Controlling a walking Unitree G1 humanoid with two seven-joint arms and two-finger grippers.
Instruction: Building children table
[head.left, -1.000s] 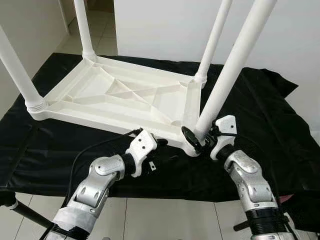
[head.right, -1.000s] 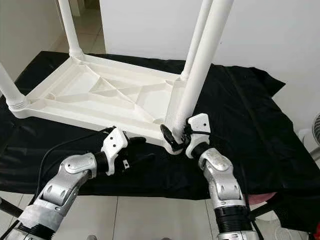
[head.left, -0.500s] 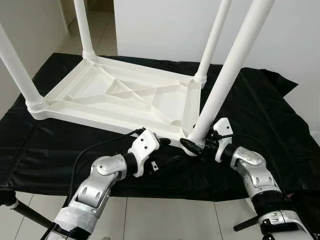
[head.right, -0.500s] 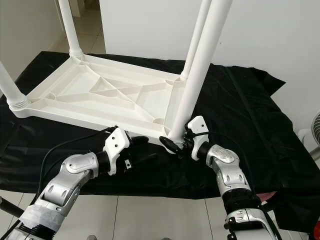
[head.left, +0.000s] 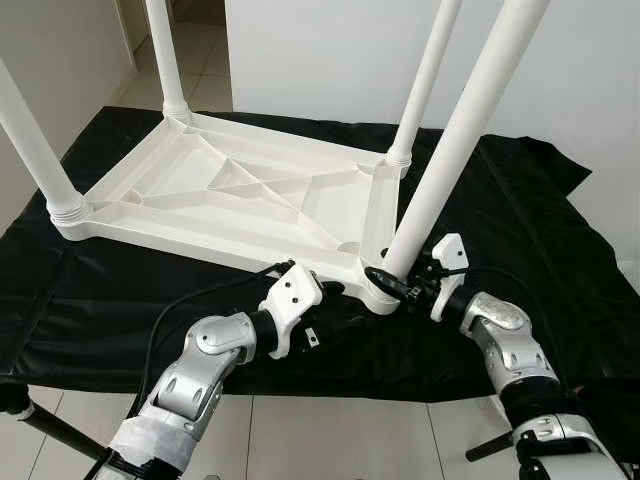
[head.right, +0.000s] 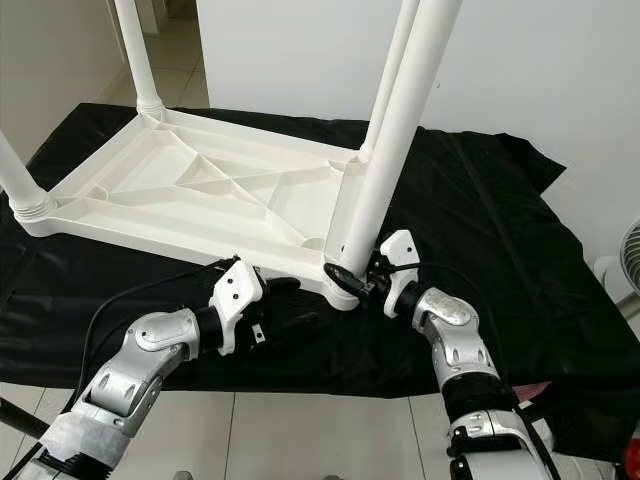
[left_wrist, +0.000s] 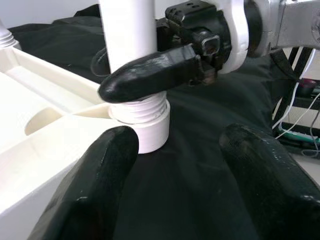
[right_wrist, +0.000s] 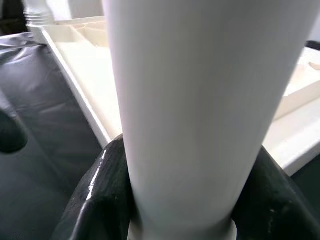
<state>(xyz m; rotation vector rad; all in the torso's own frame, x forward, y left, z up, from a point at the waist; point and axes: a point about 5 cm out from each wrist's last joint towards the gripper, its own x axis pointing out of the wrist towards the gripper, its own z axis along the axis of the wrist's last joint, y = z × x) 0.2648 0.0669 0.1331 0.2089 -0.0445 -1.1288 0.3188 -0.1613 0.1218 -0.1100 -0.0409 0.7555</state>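
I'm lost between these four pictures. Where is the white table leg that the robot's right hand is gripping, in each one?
Left eye view: the white plastic table leg slants up from lower centre to the top right.
Right eye view: it rises just right of centre.
Left wrist view: its threaded foot is at top centre.
Right wrist view: it stands close up in the centre.
Shared landmark: the right hand clamped on its base.

Your right hand (head.left: 392, 282) has rotated at the wrist around the near leg (head.left: 455, 145), its arm now lying lower and farther right. The leg stands less tilted than before. Your left hand (head.left: 325, 300) has advanced slightly toward the leg's socket (head.left: 378, 293).
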